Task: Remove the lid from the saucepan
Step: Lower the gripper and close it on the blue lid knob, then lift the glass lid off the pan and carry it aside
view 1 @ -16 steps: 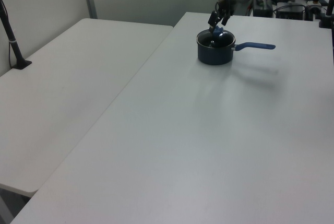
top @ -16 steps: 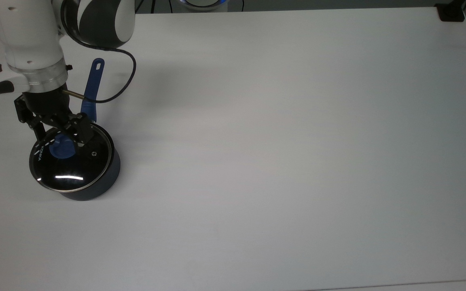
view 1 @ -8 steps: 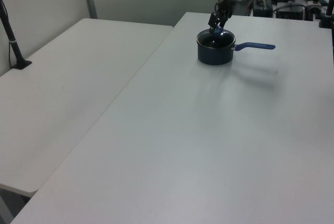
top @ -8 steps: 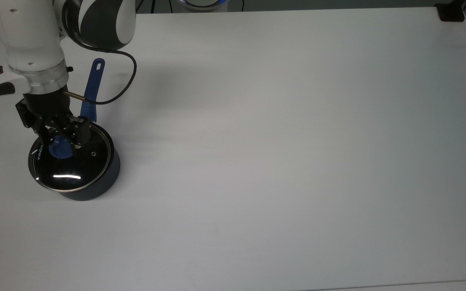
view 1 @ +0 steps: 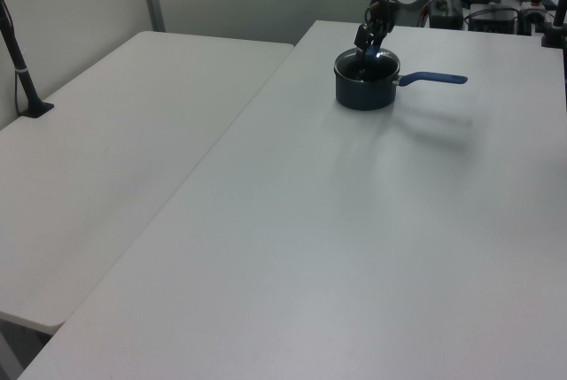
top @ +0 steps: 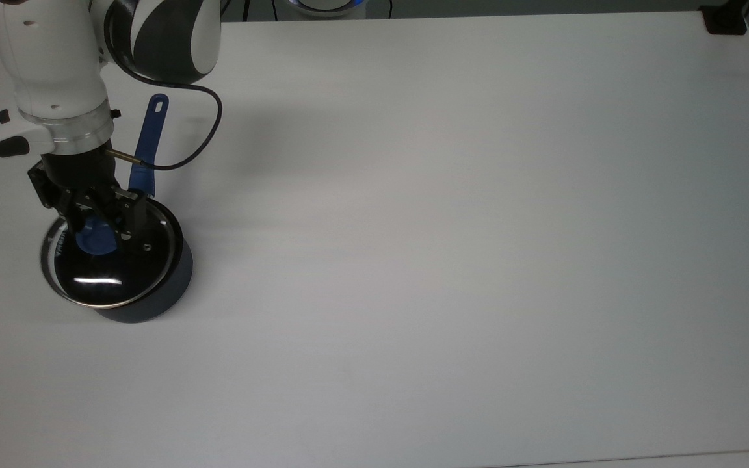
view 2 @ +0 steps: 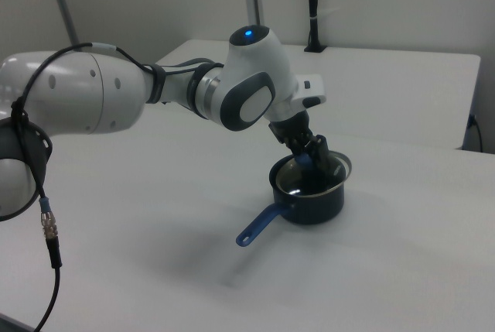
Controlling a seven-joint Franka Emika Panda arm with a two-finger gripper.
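Note:
The saucepan point(top: 170, 286) is a small dark grey-blue pan near the top view's left edge, its long blue handle point(top: 151, 136) pointing away toward the table's far side. The glass lid point(top: 111, 276) lies over the pan, its metal rim sticking out past the pan's wall on the top view's left. My gripper point(top: 97, 225) comes down from above and is closing on the lid's blue knob point(top: 93, 240). In the left view the gripper point(view 1: 367, 43) stands over the saucepan point(view 1: 365, 93). In the right view the lid point(view 2: 334, 166) sits slightly tilted over the saucepan point(view 2: 315, 202).
A black cable point(top: 209, 130) loops from my wrist over the handle. The white table point(top: 452, 247) stretches wide to the top view's right, with a black block point(top: 724, 21) at its far right corner. A second table point(view 1: 106, 158) adjoins on the left view's left.
The fingers are drawing together around the blue knob. The lid has shifted a little toward the top view's left and no longer sits centred on the pan.

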